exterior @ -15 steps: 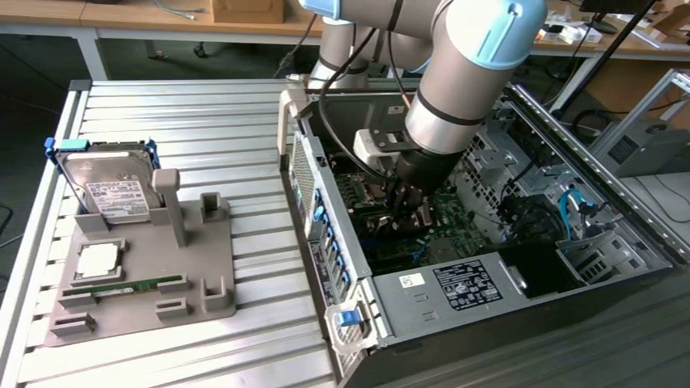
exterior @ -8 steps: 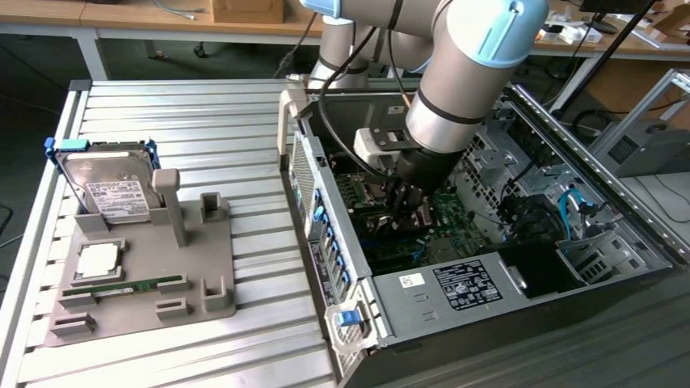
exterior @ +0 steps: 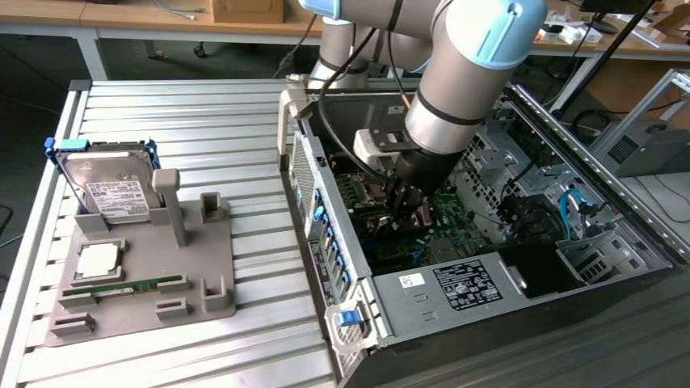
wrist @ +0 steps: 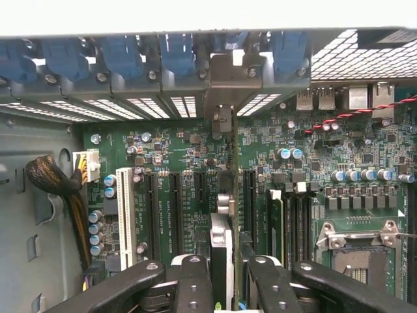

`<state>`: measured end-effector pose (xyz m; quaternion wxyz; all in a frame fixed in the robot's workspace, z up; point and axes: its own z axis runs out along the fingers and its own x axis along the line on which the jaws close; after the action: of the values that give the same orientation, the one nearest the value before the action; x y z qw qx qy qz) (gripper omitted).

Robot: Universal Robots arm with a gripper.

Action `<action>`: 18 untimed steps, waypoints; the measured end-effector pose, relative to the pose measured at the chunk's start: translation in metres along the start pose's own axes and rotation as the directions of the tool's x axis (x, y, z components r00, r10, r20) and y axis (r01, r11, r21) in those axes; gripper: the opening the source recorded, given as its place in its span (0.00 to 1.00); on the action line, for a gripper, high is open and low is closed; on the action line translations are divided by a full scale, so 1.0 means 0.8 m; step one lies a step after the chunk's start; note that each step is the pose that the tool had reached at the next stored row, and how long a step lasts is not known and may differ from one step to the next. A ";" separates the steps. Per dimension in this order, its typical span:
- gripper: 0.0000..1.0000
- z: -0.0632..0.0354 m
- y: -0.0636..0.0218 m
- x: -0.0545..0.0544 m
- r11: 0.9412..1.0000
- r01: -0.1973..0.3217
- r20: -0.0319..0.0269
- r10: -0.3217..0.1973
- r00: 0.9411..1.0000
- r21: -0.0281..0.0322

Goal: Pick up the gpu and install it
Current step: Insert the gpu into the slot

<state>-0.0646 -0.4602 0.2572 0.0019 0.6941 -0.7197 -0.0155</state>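
Observation:
The gpu (wrist: 222, 238) is seen edge-on in the wrist view as a thin upright card. It runs between my fingers (wrist: 194, 282) toward the case's rear wall. Its silver end bracket (wrist: 221, 81) lies against the row of blue-clipped slot openings. The card stands in line with a long black expansion slot on the green motherboard (wrist: 169, 156); I cannot tell whether it is seated. My gripper (wrist: 225, 274) is shut on the card's upper edge. In the exterior view the gripper (exterior: 408, 204) reaches down deep inside the open computer case (exterior: 485, 279), over the motherboard.
On the slatted table at the exterior view's left stands a grey parts holder (exterior: 205, 267). It carries a silver hard drive (exterior: 108, 190), a square chip (exterior: 97, 259) and a green memory stick (exterior: 124, 287). Inside the case a braided cable bundle (wrist: 55, 179) and the drive cage (exterior: 496, 162) flank the board.

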 end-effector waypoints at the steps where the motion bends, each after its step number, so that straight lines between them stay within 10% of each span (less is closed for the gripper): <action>1: 0.27 0.000 0.000 0.000 1.000 0.000 0.000 0.000 1.000 0.000; 18: 0.27 -0.004 0.002 0.000 1.000 0.000 0.001 0.000 1.000 0.001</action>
<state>-0.0658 -0.4600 0.2603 0.0014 0.6941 -0.7197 -0.0154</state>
